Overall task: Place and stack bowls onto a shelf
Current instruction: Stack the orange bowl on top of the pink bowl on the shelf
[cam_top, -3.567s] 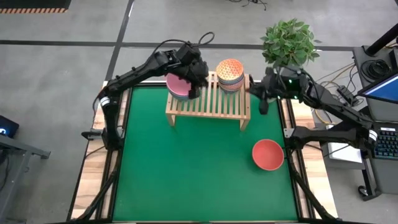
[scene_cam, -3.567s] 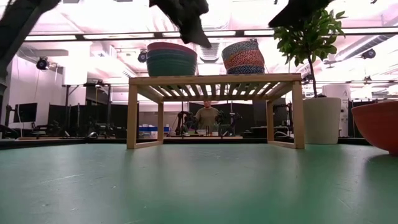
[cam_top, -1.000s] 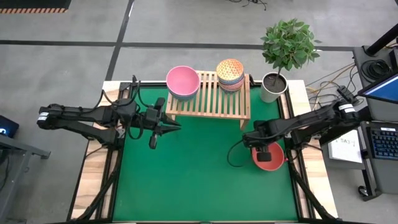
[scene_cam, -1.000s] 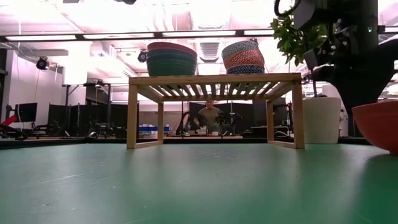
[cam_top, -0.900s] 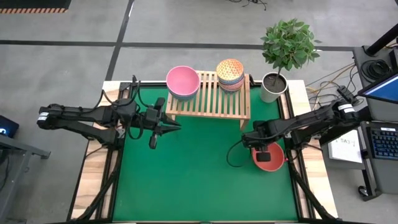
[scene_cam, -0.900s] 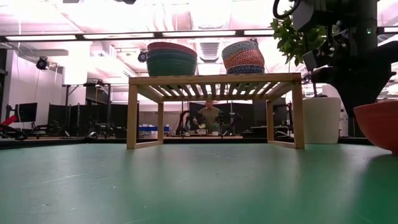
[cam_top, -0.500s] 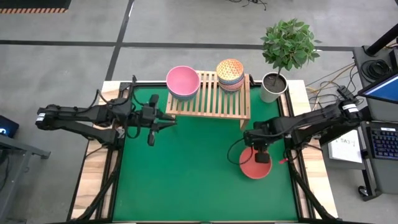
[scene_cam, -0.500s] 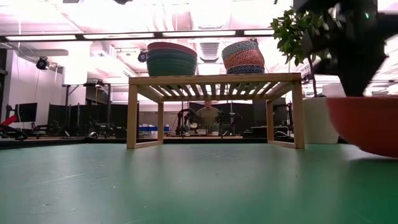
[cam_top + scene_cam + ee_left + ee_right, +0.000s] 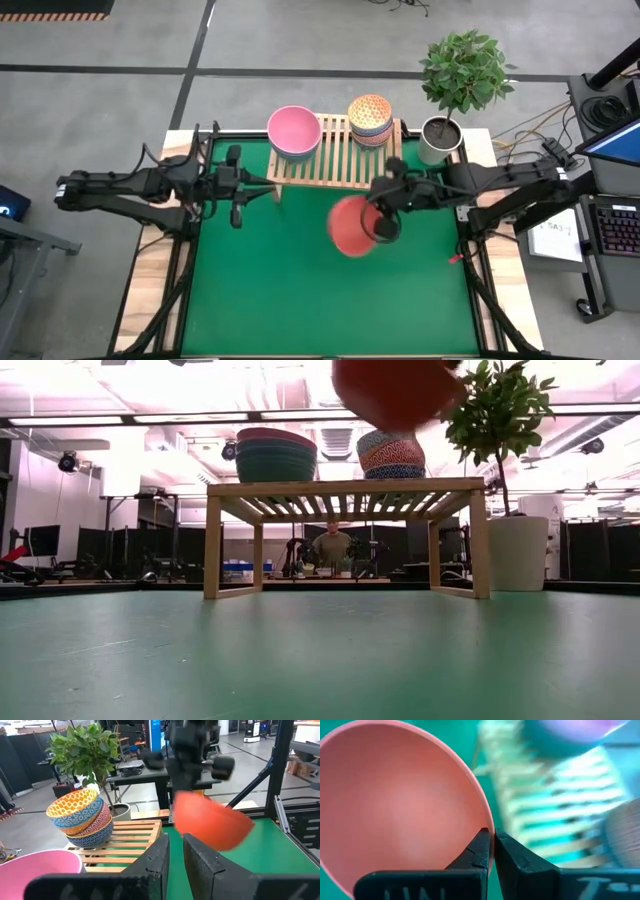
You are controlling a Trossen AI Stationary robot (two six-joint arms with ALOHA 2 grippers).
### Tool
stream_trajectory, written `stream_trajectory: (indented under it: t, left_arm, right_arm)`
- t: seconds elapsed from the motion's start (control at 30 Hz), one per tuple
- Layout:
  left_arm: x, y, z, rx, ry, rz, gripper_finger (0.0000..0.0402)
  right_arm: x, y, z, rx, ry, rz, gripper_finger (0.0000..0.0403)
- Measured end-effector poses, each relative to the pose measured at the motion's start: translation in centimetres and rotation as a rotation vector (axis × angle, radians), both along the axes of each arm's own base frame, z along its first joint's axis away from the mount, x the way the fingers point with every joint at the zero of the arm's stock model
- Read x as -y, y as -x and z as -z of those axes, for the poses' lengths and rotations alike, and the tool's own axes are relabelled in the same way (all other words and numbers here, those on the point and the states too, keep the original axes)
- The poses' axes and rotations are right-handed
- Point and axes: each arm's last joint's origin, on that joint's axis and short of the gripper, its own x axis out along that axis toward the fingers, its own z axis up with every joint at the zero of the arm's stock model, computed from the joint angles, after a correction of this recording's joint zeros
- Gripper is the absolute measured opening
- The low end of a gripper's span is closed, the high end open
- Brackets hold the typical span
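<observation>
My right gripper (image 9: 385, 225) is shut on the red bowl (image 9: 350, 227), in the air in front of the light-wood shelf (image 9: 335, 160); the low view shows the bowl (image 9: 395, 390) above shelf height. The pink bowl (image 9: 294, 132) sits nested in a dark green one (image 9: 275, 463) on the shelf's left end. A stack of small patterned bowls (image 9: 370, 118), orange on top, rests on the slats at the right end. My left gripper (image 9: 255, 190) is shut and empty, near the shelf's left leg. My right gripper pinches the red bowl's rim (image 9: 487, 822), one finger (image 9: 479, 851) inside the bowl and one outside. The fingers come from the table's right side. The bowl is lifted clear of the table, tilted, and reaches out leftward from the fingers.
A white pot with a small green tree (image 9: 438, 140) stands off the shelf's right far corner. The green mat (image 9: 300, 290) lies open in front of the shelf. A person (image 9: 333, 548) sits far behind the table, seen under the shelf.
My right gripper has lifted the red bowl off the mat near the table's right edge. It has carried the bowl up and leftward toward the shelf, and the bowl has tipped. My left arm has drawn back a long way toward the table's left edge.
</observation>
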Motion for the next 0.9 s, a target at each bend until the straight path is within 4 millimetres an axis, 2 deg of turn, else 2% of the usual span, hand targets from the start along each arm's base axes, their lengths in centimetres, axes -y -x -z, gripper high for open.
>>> stream_trajectory:
  t: [0.2, 0.33, 0.43, 0.67, 0.9]
  left_arm:
    - [-0.1, 1.4, 0.8, 0.01, -0.017, 0.0, 0.0038]
    - [-0.1, 2.7, 1.0, 0.075, -0.015, -0.001, 0.0038]
    - [-0.2, 3.7, 1.1, 0.108, -0.013, -0.001, 0.0038]
    - [-0.3, 5.5, 0.9, 0.165, -0.036, -0.001, 0.0038]
    - [-0.3, 6.1, 1.4, 0.172, -0.062, -0.001, 0.0038]
  right_arm:
    - [2.0, -2.6, -5.4, 0.128, 0.302, 0.226, 0.0009]
    - [4.1, -4.8, -8.3, 0.181, 0.386, 0.249, 0.0009]
    - [6.1, -6.4, -9.7, 0.185, 0.422, 0.252, 0.0009]
    - [11.5, -8.9, -10.7, 0.217, 0.341, 0.225, 0.0009]
    - [16.7, -10.3, -8.9, 0.219, 0.223, 0.213, 0.0009]
